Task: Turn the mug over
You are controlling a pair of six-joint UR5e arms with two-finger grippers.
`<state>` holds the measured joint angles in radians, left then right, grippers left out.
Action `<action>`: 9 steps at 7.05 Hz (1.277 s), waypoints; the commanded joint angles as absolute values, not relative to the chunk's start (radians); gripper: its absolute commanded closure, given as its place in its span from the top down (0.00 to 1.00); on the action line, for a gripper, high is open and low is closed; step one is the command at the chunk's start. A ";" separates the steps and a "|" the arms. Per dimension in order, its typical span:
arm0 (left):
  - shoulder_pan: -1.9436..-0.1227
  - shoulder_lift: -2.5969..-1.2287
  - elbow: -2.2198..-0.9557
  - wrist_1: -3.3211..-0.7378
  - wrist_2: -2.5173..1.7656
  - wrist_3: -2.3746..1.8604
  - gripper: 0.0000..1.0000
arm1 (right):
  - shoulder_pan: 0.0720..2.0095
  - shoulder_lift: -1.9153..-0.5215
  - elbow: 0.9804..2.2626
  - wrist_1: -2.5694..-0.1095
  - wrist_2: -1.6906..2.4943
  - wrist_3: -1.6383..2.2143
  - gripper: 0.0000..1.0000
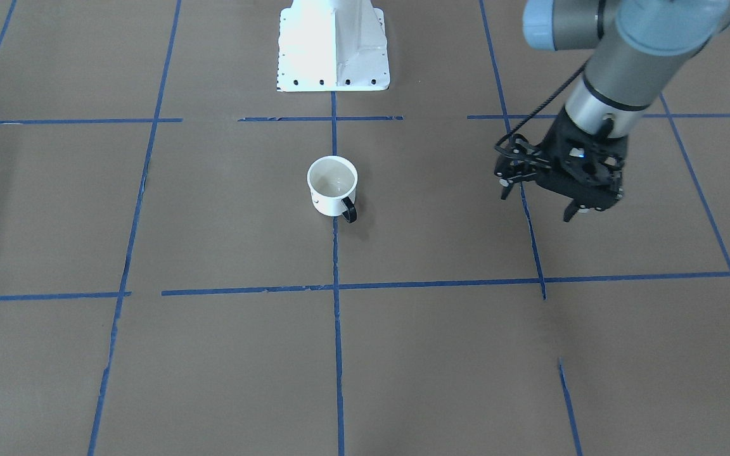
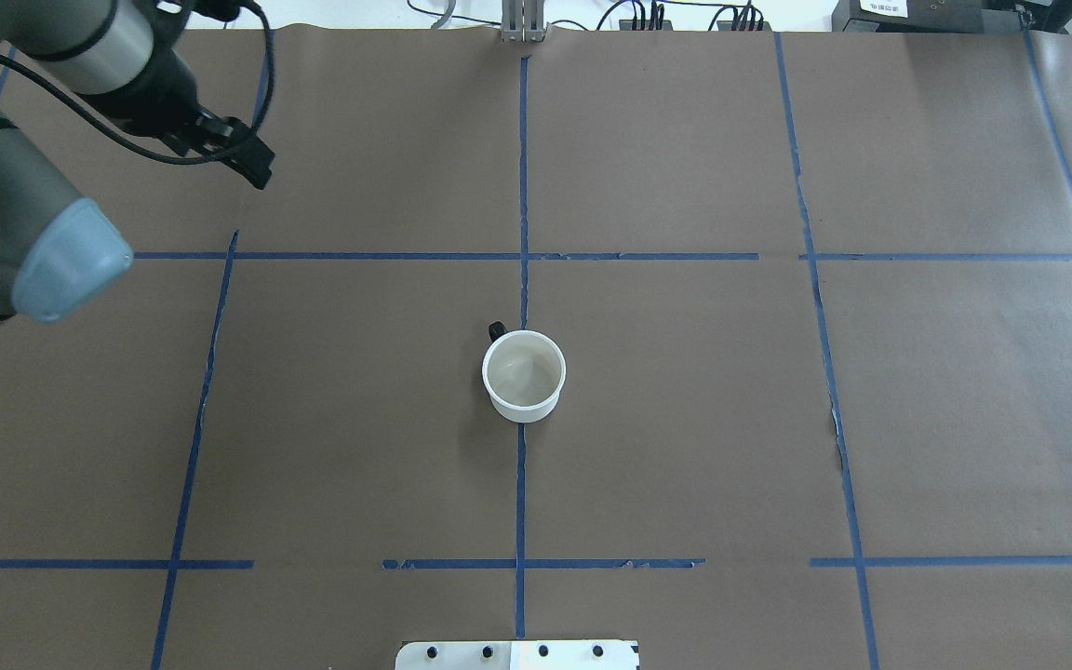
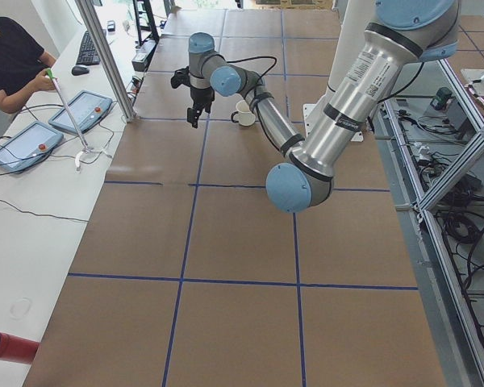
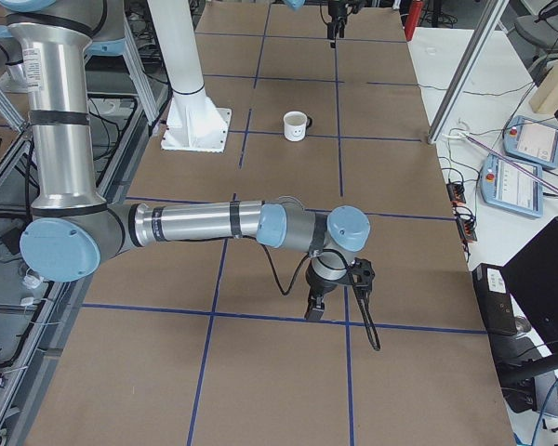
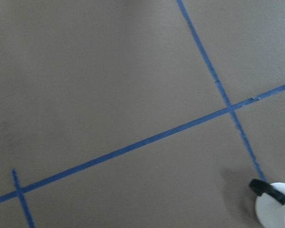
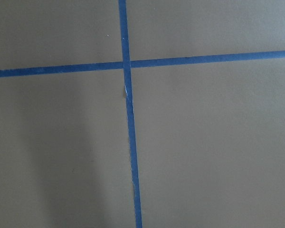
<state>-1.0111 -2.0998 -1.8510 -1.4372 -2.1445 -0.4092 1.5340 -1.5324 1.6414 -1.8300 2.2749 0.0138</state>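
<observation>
The white mug [image 1: 332, 185] stands upright, mouth up, on the brown paper near the table's middle. Its dark handle [image 1: 349, 210] points away from the robot. It also shows in the overhead view [image 2: 524, 375], in the exterior right view [image 4: 297, 125] with its smiley face visible, and at the lower right corner of the left wrist view [image 5: 275, 211]. My left gripper [image 1: 537, 204] hangs open and empty above the table, well off to the mug's side [image 2: 257, 172]. My right gripper [image 4: 314, 311] shows only in the exterior right view, far from the mug. It is open.
The white robot base plate [image 1: 333, 47] stands behind the mug. Blue tape lines [image 2: 522, 186] divide the brown paper into squares. An operator [image 3: 12, 60] and tablets [image 3: 81, 111] are at a side table beyond the far edge.
</observation>
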 commanded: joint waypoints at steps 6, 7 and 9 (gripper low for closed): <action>-1.308 -1.860 -1.571 -1.686 -2.170 -0.198 1.00 | 1.534 -1.532 1.641 -1.830 2.275 0.014 1.00; -1.356 -1.801 -1.571 -1.686 -2.243 -0.190 1.00 | 1.534 -1.532 1.641 -1.830 2.275 0.014 1.00; -1.442 -1.699 -1.572 -1.674 -2.331 -0.131 1.00 | 1.534 -1.532 1.641 -1.830 2.275 0.014 1.00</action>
